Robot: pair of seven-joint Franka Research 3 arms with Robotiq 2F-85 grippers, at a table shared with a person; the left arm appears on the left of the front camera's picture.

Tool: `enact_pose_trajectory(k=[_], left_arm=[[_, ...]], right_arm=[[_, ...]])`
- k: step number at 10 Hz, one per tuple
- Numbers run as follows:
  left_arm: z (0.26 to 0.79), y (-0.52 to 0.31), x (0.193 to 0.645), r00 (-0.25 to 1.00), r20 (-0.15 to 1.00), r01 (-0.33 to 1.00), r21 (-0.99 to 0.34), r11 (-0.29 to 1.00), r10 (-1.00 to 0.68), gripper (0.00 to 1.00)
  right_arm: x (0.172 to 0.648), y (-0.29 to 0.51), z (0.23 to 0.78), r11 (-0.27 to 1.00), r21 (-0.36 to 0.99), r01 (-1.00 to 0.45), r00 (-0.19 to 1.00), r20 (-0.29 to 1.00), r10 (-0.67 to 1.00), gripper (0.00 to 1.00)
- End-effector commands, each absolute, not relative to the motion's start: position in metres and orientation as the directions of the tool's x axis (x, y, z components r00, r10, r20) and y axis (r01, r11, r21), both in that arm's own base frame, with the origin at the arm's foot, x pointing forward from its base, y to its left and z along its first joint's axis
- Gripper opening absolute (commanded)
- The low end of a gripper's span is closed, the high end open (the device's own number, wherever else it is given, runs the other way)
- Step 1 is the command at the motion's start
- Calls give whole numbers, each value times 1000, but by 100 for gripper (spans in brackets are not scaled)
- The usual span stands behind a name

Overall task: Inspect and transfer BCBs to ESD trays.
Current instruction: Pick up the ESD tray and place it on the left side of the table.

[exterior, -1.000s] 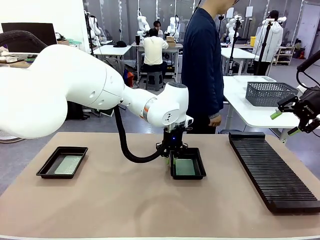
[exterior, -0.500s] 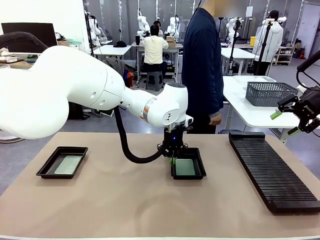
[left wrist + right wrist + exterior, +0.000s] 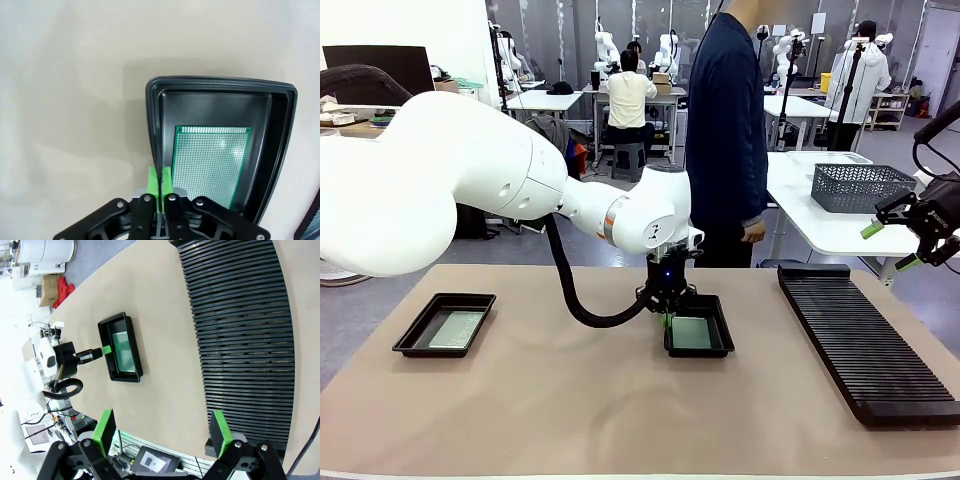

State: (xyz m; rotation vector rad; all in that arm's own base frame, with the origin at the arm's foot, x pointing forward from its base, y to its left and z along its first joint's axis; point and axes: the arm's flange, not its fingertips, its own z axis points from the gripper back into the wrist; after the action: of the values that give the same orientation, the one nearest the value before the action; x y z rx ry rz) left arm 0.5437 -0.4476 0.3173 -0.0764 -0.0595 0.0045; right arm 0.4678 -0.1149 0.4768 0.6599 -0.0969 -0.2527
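Note:
Mid-table lies a black ESD tray (image 3: 699,354) with a green BCB (image 3: 691,333) flat on its floor. My left gripper (image 3: 667,318) points straight down at the tray's left rim. In the left wrist view its green pads (image 3: 160,182) are pinched shut on that rim wall of the tray (image 3: 220,82), beside the BCB (image 3: 210,162). A second ESD tray (image 3: 410,345) at the left holds another BCB (image 3: 457,329). My right gripper (image 3: 895,247) hangs open and empty high at the right edge. From its wrist view (image 3: 162,432) the mid-table tray (image 3: 125,378) shows far below.
A long black ribbed rack (image 3: 865,345) lies along the table's right side, also under the right wrist (image 3: 240,340). A person (image 3: 725,130) stands at the far edge behind the middle tray. A grey mesh basket (image 3: 860,187) sits on the white table behind.
My left gripper has closed on the middle tray's left rim, and the tray has shifted slightly to the right. The right arm has not moved.

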Motion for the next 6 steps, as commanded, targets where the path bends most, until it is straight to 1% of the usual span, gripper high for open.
enact_pose_trajectory(k=[1,3,6], left_arm=[[321,-422,539,998,60,17,-187,982,-6,0],[328,-397,538,998,62,35,-269,963,-19,0],[337,-353,538,996,88,59,-349,935,-30,0]], right_arm=[[465,-112,476,765,606,219,960,5,-279,100],[465,-112,476,765,606,219,960,5,-279,100],[465,-112,476,765,606,219,960,5,-279,100]])
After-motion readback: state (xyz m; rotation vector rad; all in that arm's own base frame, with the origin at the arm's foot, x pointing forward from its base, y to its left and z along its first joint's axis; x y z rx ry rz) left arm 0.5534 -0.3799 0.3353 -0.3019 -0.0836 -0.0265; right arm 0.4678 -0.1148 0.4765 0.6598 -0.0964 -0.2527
